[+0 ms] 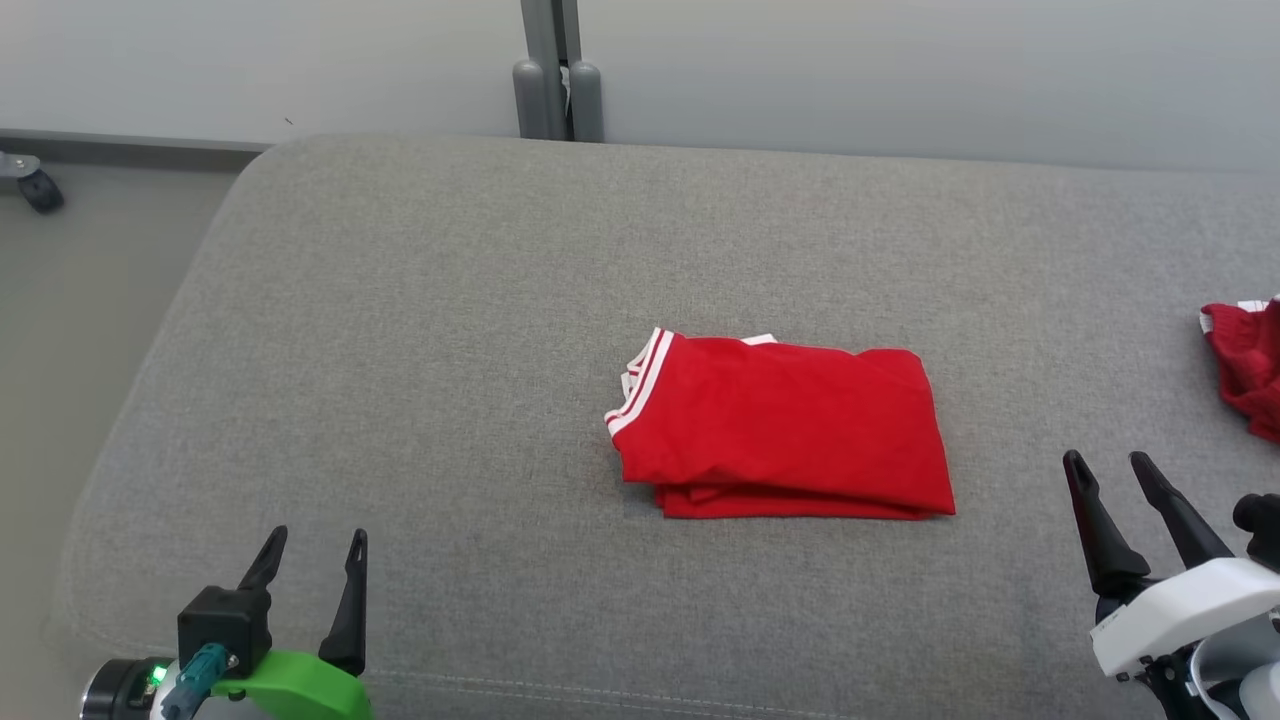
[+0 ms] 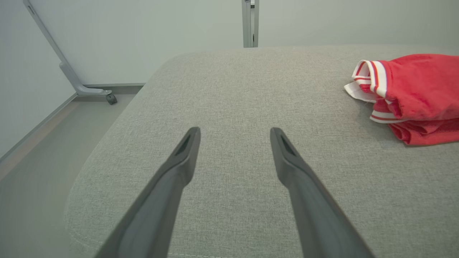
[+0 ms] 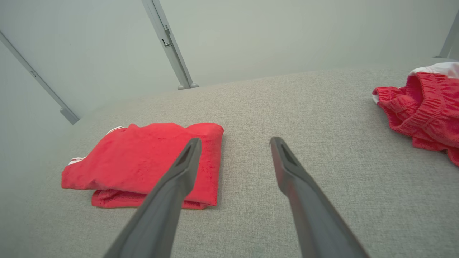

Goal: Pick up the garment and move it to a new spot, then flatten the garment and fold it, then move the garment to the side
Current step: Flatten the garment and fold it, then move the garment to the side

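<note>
On the grey woven-fabric cushion (image 1: 400,350), at its middle: the red knit garment with white-striped trim (image 1: 790,430) lies folded into a compact rectangle, striped end toward the robot's left.
Left hand (image 1: 318,535): hovers near the cushion's front edge, fingers spread apart, holding nothing, well apart from the garment.
Right hand (image 1: 1106,460): hovers to the garment's right, fingers likewise apart and empty; near the cloth, not touching it.
Stage (judged): folding looks complete; the move to the side appears to be what is left.
Risk 1: a pinch that catches the top layer alone would likely peel the fold open on lifting, since the stacked layers lie loose.
Risk 2: dragging across the coarse weave could bunch the lower layers.
Risk 3: a crumpled red garment with an elastic waistband (image 1: 1250,365) lies at the far right; setting the folded one against it could tangle the two.
Head view: gives both hands and the garment's full outline together.
Left wrist view: adds the striped trim layers stacked at the garment's end, and a black castor wheel (image 2: 111,99) on the floor.
Right wrist view: adds the opposite, smooth folded end, with lower layers protruding along the front.
</note>
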